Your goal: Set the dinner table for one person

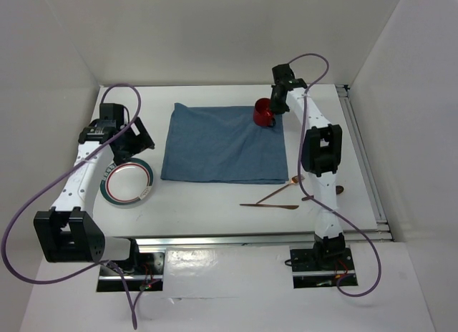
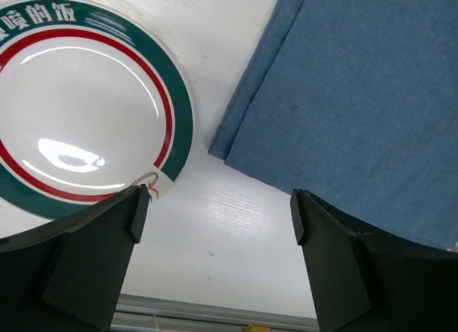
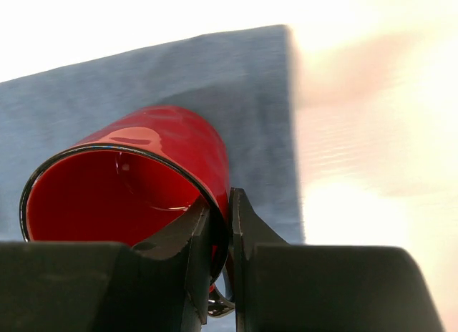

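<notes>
Right tool (image 3: 230, 203) is pinched on the wall of the red mug (image 3: 179, 142), one finger inside the rim and one outside. The mug is at the blue placemat's (image 1: 225, 142) 1 o'clock corner; whether its base touches the cloth I cannot tell. My left tool (image 2: 215, 203) gapes wide, holding nothing, above bare tabletop (image 2: 215, 260) between the placemat and the plate (image 2: 182, 110) at its 8 o'clock. The tabletop spreads beneath everything. Copper cutlery (image 1: 295, 179) lies at the placemat's 5 o'clock.
</notes>
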`<state>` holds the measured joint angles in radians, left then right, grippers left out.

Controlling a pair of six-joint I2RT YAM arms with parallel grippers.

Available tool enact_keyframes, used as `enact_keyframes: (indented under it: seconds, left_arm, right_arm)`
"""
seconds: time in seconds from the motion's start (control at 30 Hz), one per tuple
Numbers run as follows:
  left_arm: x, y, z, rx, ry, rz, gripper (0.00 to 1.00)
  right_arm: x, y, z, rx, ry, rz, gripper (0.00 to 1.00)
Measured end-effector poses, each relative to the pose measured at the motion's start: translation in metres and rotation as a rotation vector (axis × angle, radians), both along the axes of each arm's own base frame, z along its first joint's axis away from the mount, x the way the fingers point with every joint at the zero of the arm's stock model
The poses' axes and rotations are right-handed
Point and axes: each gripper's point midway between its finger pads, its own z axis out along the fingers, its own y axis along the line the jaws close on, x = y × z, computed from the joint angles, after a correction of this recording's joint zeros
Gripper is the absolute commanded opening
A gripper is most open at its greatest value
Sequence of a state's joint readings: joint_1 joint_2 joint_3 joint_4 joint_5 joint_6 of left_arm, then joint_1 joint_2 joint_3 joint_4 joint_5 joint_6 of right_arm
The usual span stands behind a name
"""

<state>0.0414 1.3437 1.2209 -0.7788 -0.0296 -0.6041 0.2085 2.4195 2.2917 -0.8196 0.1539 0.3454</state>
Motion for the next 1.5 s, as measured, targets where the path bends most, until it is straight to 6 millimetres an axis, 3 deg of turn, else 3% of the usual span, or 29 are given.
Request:
enact_keyframes:
  seconds: [0.13,0.3,0.37,0.43,0.63,0.67,0.8,0.97,1.1,1.3,1.4,1.5]
  left_arm:
    - [-0.004,0.004,-0.007,-0.004,0.01,0.032,1.0]
    - [-0.03,0.001,-0.038,-0.058,0.1,0.093,1.0]
    - [-0.04,0.0,-0.049,-0.08,0.135,0.118,1.0]
    - [-0.047,-0.002,-0.056,-0.104,0.162,0.145,1.0]
    - [-0.058,0.018,-0.059,-0.138,0.194,0.274,1.0]
    - [-0.059,0.022,-0.059,-0.14,0.198,0.291,1.0]
    - [-0.067,0.036,-0.063,-0.156,0.204,0.354,1.0]
    - [-0.089,0.054,-0.073,-0.218,0.231,0.483,1.0]
    - [-0.111,0.068,-0.081,-0.27,0.233,0.61,1.0]
    - [-0.134,0.065,-0.095,-0.368,0.202,0.707,1.0]
    - [-0.132,0.059,-0.111,-0.442,0.177,0.706,1.0]
    - [-0.131,0.054,-0.126,-0.49,0.154,0.698,1.0]
  right_arm:
    - [0.001,-0.016,-0.006,-0.006,0.016,-0.022,0.0]
    - [0.002,-0.018,-0.007,-0.006,0.016,-0.023,0.04]
    - [0.002,-0.017,-0.007,-0.005,0.016,-0.021,0.14]
    - [0.002,-0.016,-0.008,-0.001,0.017,-0.019,0.46]
    - [0.007,-0.008,-0.005,0.037,-0.005,0.005,0.74]
    - [0.008,-0.006,-0.005,0.044,-0.006,0.011,0.84]
    - [0.009,-0.002,0.002,0.064,-0.02,0.024,0.95]
    - [0.001,-0.002,0.03,0.08,-0.057,0.032,1.0]
    - [-0.017,-0.001,0.074,0.109,-0.123,0.048,1.0]
    - [-0.039,0.001,0.135,0.149,-0.24,0.074,1.0]
    - [-0.046,0.001,0.143,0.157,-0.253,0.08,1.0]
    - [-0.05,0.001,0.135,0.157,-0.237,0.082,1.0]
